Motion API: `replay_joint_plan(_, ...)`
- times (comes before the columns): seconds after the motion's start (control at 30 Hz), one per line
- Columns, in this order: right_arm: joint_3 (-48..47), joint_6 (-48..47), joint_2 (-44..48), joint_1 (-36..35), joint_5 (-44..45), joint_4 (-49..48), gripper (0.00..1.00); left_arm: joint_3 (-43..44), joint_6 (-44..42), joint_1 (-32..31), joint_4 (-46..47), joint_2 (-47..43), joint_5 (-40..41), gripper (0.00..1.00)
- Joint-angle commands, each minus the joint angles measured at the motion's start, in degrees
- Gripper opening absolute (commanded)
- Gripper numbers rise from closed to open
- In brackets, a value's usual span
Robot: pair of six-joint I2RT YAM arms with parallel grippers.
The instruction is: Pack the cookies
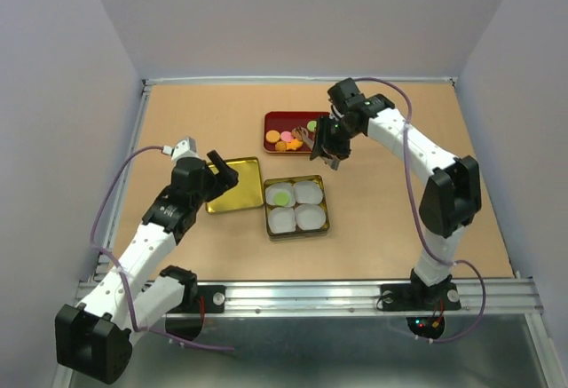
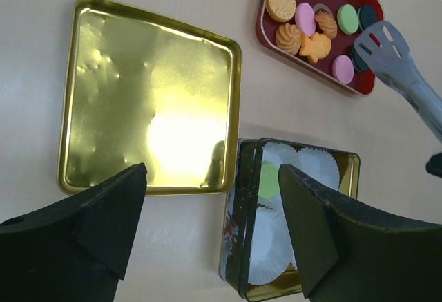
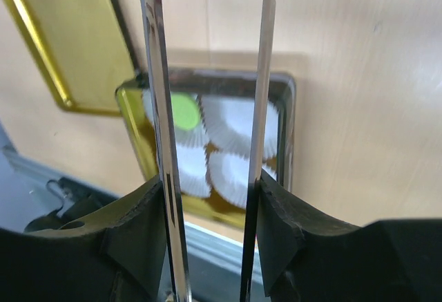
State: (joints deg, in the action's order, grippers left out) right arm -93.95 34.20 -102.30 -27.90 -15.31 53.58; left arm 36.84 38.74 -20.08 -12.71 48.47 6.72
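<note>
— Cookies [image 2: 311, 29], small flat discs in orange, pink, green and dark brown: where?

— Lay mostly in the shallow red rectangular tray [image 2: 263, 32]. Counted one green cookie [image 2: 269, 181] already in a white pleated paper cup [image 2: 280, 155] inside the open dark metal tin [image 2: 235, 247]. Saw the other three cups unfilled.

— And the grippers?

— Found the right gripper [image 3: 210, 191] clenched on a pair of slim silver metal tongs [image 3: 162, 108], tips over the tray. Could not tell whether loaded or bare at the tips. Found the left gripper [image 2: 210, 177] spread wide and holding nothing, hovering by the flat gold tin lid [image 2: 148, 95].

— Worried about what?

— Feared a slip, mainly: thin blades pinched between smooth fingers, so likely to twist or slide under load. Feared too soft a squeeze as well, dropping a disc onto the tan tabletop [image 1: 373, 228] between tray and tin. Also feared a low pass over the tin, catching a light cup and dragging it out.
</note>
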Motion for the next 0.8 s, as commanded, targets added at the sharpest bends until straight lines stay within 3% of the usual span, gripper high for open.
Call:
replay_joint_plan(0.0,-9.04,-2.82,-6.14,-0.66,4.85,0.29,0.52,-3.70,2.04,0.39,7.08,0.75,-3.90,0.87)
replay_joint_plan(0.17,-15.20,-3.70,-13.43,-0.66,7.22,0.29,0.52,-9.85,4.32,0.04,14.90,1.80,-8.46,0.86)
replay_joint_plan(0.37,-19.34,-3.79,-17.67,-0.58,5.29,0.29,0.52,-14.34,5.12,-0.14,18.33,1.19,-7.78,0.86)
replay_joint_plan(0.77,-15.12,-1.59,-16.70,-0.75,1.69,-0.85,0.50,-14.60,5.47,-0.14,21.50,3.74,-8.21,0.86)
